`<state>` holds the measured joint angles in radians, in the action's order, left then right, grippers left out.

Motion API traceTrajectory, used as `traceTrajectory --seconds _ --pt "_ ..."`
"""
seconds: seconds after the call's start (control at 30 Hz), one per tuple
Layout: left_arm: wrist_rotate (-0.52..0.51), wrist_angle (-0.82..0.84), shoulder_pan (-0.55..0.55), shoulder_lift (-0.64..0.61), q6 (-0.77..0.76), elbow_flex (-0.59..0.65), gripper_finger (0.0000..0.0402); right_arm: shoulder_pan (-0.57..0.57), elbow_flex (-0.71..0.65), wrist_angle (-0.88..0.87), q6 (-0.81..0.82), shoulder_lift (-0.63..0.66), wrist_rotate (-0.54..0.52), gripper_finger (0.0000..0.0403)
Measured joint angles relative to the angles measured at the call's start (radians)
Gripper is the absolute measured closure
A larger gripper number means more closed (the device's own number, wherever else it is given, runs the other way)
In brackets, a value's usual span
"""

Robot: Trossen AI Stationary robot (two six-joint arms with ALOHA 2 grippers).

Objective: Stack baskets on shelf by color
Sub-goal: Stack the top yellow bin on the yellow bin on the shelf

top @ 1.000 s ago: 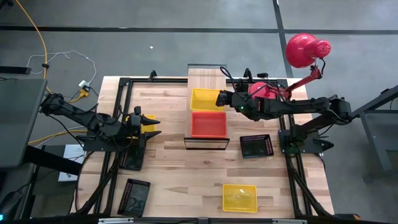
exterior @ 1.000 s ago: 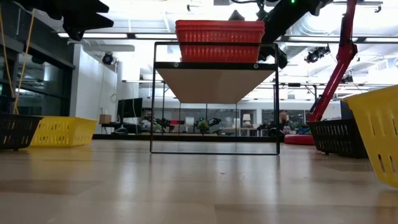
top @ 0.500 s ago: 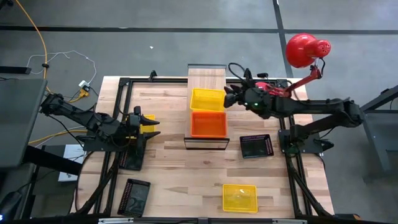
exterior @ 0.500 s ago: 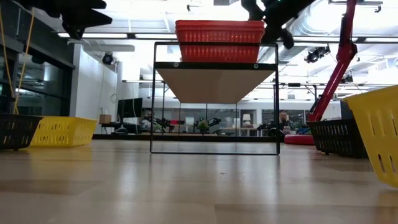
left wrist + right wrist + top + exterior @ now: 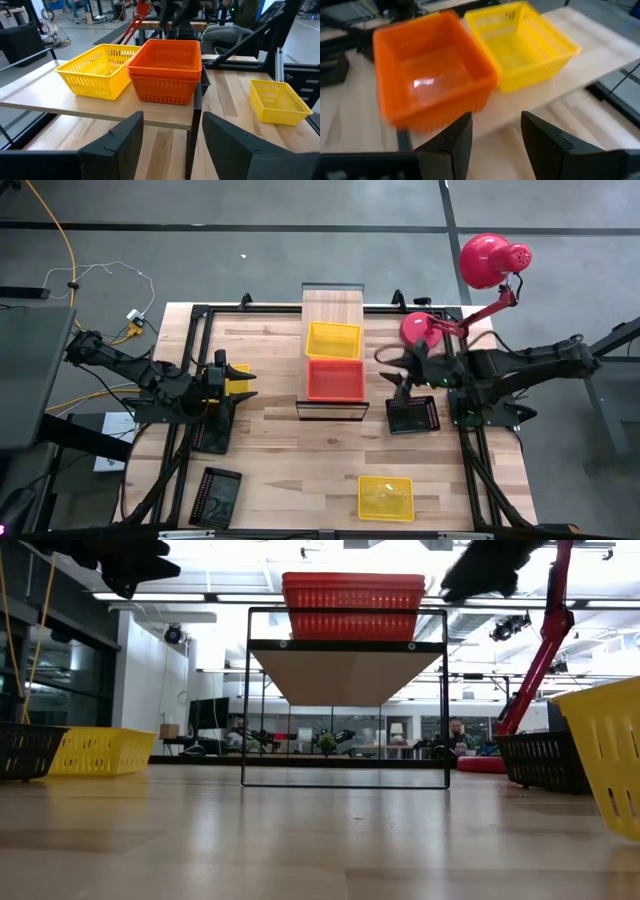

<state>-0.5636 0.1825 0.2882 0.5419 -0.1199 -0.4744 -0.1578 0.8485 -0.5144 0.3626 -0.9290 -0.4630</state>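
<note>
Right claw [image 5: 393, 370] pulled back off the shelf [image 5: 332, 301], fingers spread, empty, now just above a black basket [image 5: 412, 415].
Orange basket [image 5: 335, 379] and yellow basket [image 5: 333, 340] sit side by side on the shelf. Left claw [image 5: 247, 380] waits spread, over the desk [image 5: 290, 460]. Low view blurs the right arm.

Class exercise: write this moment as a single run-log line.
shelf: yellow basket beside orange basket | right gripper: open, empty, above black basket | left gripper: open, waiting left of the shelf

Two dark, jointed arms, each ending in a black two-fingered pincer [image 5: 393, 370]
</note>
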Motion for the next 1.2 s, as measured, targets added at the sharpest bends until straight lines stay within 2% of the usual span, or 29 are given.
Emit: traceTrajectory --seconds 0.17,0.4,0.57,0.67,0.83,1.07,1.2 --pt "-0.044 0.000 0.000 0.000 0.004 0.000 0.0209 -0.062 -0.122 0.057 0.042 0.080 -0.085 0.0247" --pt "-0.057 0.000 -0.035 0.000 0.026 0.000 0.0209 -0.071 -0.181 0.131 0.043 0.147 -0.082 0.0247" --pt "0.025 0.042 -0.065 0.000 0.005 -0.001 0.0209 -0.083 -0.181 0.160 0.038 0.171 -0.082 0.0247" --pt "0.035 0.114 -0.080 0.000 -0.100 -0.001 0.0209 -0.092 -0.181 0.164 0.040 0.173 -0.083 0.0247" --pt "0.006 0.263 -0.121 0.013 -0.379 -0.001 0.0209 -0.097 -0.181 0.161 0.043 0.170 -0.083 0.0247" --pt "-0.013 0.588 -0.196 0.065 -0.652 -0.083 0.0209 -0.096 -0.181 0.161 0.048 0.170 -0.085 0.0247" --pt "0.052 0.728 -0.243 0.131 -0.746 -0.101 0.0209 -0.096 -0.181 0.161 0.048 0.170 -0.085 0.0247"
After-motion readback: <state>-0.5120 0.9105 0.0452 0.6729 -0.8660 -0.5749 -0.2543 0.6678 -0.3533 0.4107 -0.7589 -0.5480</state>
